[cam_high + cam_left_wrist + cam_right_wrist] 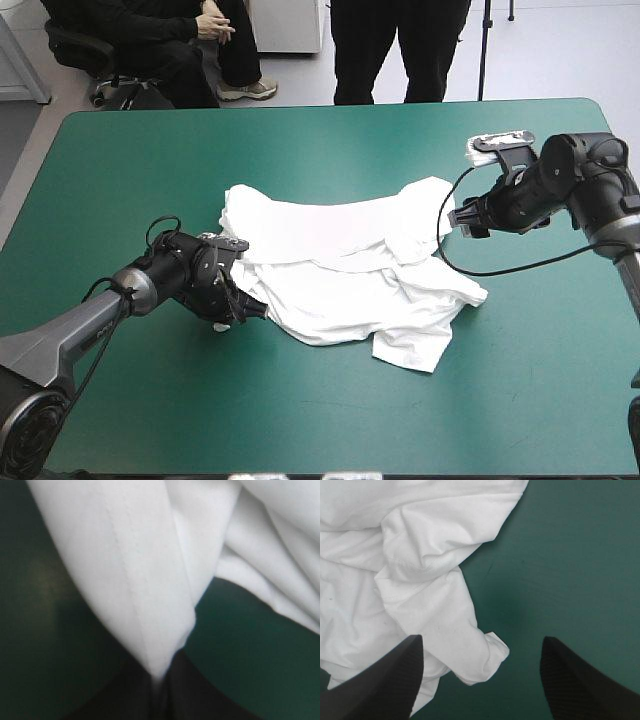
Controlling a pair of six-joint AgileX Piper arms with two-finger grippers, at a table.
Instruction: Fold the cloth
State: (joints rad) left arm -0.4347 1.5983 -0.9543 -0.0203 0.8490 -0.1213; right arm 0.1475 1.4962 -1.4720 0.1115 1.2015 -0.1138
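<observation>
One crumpled T-shirt (350,275) lies mid-frame on the teal-green table (520,390). Left gripper (238,305), at its lower-left edge, pinches a hem fold. Right gripper (462,218), at its upper-right edge, has fingers (380,680) partly open, nothing between them.

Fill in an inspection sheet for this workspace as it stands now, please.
Surface: teal-green cover, lying flat.
Job's things: white T-shirt, crumpled and partly spread in the middle of the cover.
Clutter: nothing seen.
Tools: left tool shut on the T-shirt's edge; right tool open at the T-shirt's opposite side, not holding it.
Cables: nothing seen beyond the robot's own.
Surroundings: nothing seen reaching over the cover.
</observation>
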